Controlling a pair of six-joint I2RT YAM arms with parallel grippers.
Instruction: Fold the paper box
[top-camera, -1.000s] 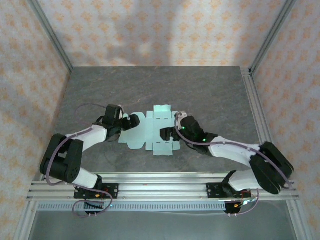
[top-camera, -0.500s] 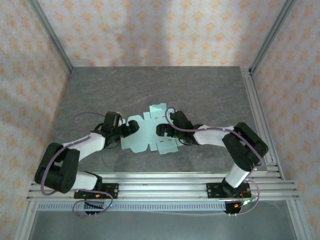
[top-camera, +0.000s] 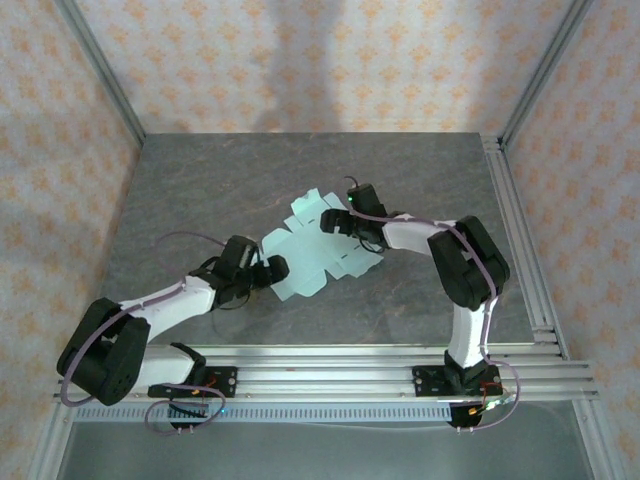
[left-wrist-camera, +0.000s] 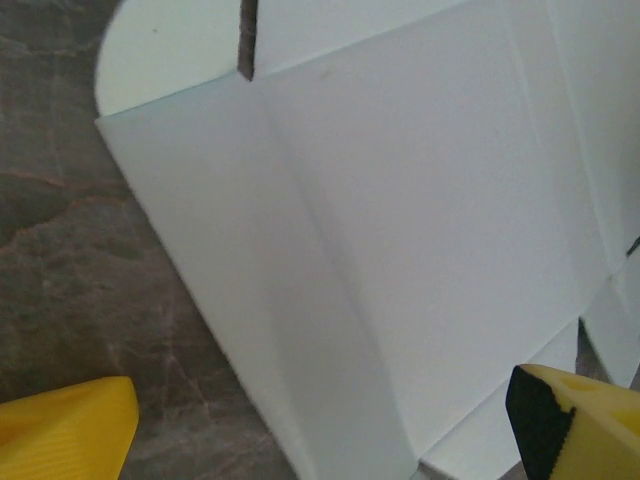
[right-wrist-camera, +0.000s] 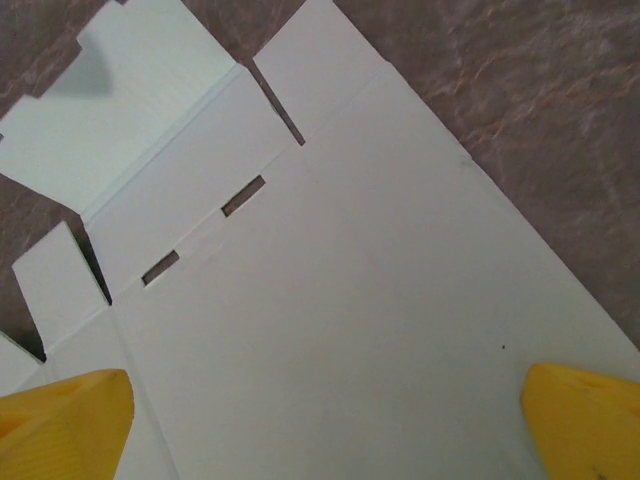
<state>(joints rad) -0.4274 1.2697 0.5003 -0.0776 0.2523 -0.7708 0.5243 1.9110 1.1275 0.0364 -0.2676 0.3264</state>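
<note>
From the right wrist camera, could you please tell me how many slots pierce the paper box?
2 in the paper box, beside one crease: upper slot, lower-left slot; others may be hidden.

Soft even light, faint wall shadows, blurry wrist close-ups

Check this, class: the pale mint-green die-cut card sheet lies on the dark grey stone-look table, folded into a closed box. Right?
Wrong on one point. The pale mint-green die-cut card sheet lies on the dark grey stone-look table, but spread open with its flaps out, not folded into a closed box. The top external view shows this.
</note>
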